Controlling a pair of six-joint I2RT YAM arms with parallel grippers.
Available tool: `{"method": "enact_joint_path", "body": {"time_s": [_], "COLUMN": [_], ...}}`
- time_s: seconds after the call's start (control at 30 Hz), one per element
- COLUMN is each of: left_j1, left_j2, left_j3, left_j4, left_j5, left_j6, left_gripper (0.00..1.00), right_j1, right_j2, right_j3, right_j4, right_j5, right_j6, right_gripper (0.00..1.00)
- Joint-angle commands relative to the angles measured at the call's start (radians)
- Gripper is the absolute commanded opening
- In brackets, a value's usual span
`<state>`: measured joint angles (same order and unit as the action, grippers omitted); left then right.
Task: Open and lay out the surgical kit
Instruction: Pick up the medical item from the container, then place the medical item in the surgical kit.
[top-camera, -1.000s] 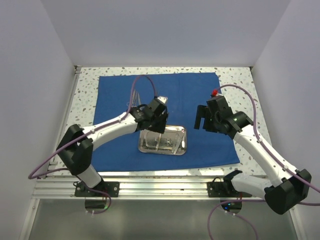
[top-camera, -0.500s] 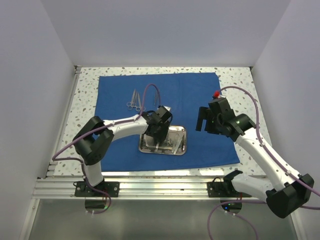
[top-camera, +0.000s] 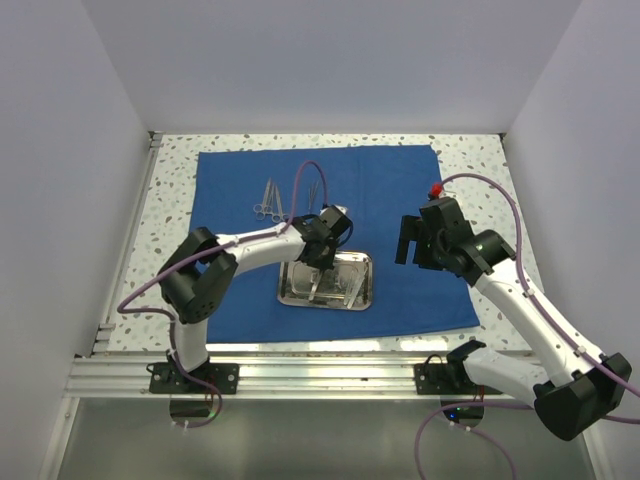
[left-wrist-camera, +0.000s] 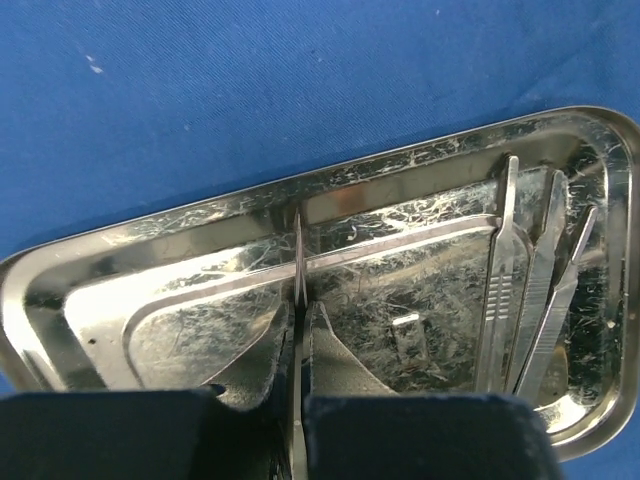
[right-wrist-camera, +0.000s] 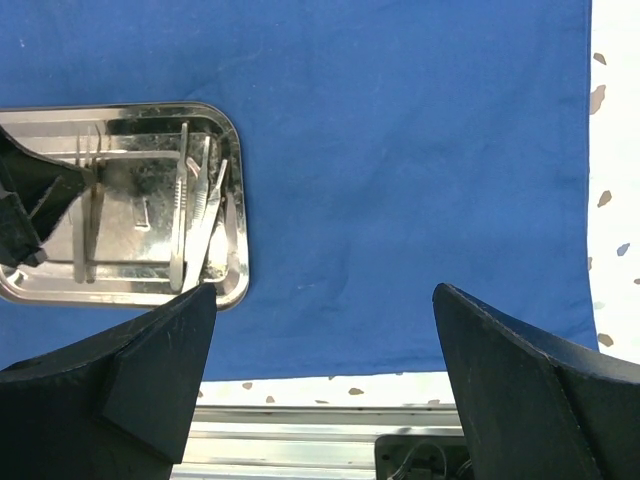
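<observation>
1. White walls enclose a speckled table (top-camera: 170, 200); in the top view a blue drape (top-camera: 390, 190) lies spread flat over most of it.
2. On the near half of the drape sits the steel tray (top-camera: 366, 285). Ring-handled instruments (top-camera: 267, 198) lie on the cloth beyond the tray and to its left, well apart from it.
3. From above, the left gripper (top-camera: 320, 268) reaches down into the tray's left half. The right gripper (top-camera: 408, 245) hangs over the drape to the right of the tray, jaws spread and holding nothing.
4. In the left wrist view the dark fingers (left-wrist-camera: 420, 440) are pressed together, clamped on a thin steel instrument (left-wrist-camera: 298, 290) seen edge-on above the tray floor. Its kind cannot be told from this angle.
5. At the tray's right end, three slim instruments (left-wrist-camera: 530, 290) lie side by side, close against each other.
6. In the right wrist view the two fingers stand wide apart with blue cloth, table edge and rail between them. The tray is at the upper left, with the left gripper over its left end. Below the drape's near edge run a strip of table and an aluminium rail (right-wrist-camera: 290, 425).
</observation>
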<state>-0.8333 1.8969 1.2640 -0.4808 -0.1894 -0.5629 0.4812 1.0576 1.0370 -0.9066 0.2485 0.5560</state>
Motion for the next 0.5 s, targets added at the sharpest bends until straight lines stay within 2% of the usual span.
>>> {"method": "enact_joint_path", "body": {"time_s": [0.0,0.1,0.13,0.3,0.47], "left_j1": [0.023,0.066,0.104,0.181,0.259], "left_j2": [-0.028,-0.029,0.000,0.111,0.250], "left_j3": [0.112,0.248,0.378,0.504,0.635], "left_j4": [-0.076,-0.133,-0.152,-0.133,-0.036], "left_j5": [-0.054,-0.073,-0.074,-0.081,-0.093], "left_j6": [0.033,0.076,0.108,0.167,0.186], "left_gripper": [0.00,0.00,0.00,0.00,0.00], "right_j1": [-0.006,-0.006,-0.004,-0.006,-0.004], "right_j2": [-0.004,0.004,0.008,0.013,0.009], "right_j3": [-0.002,-0.005,-0.005,-0.002,0.001], "right_j4": [-0.003,-0.002,0.000,-0.008,-0.020], "right_j5": [0.031,0.031,0.032,0.040,0.026], "right_j6": [-0.016,-0.018,-0.019,-0.025,-0.019], "right_gripper": [0.94,0.94,0.94,0.94,0.94]}}
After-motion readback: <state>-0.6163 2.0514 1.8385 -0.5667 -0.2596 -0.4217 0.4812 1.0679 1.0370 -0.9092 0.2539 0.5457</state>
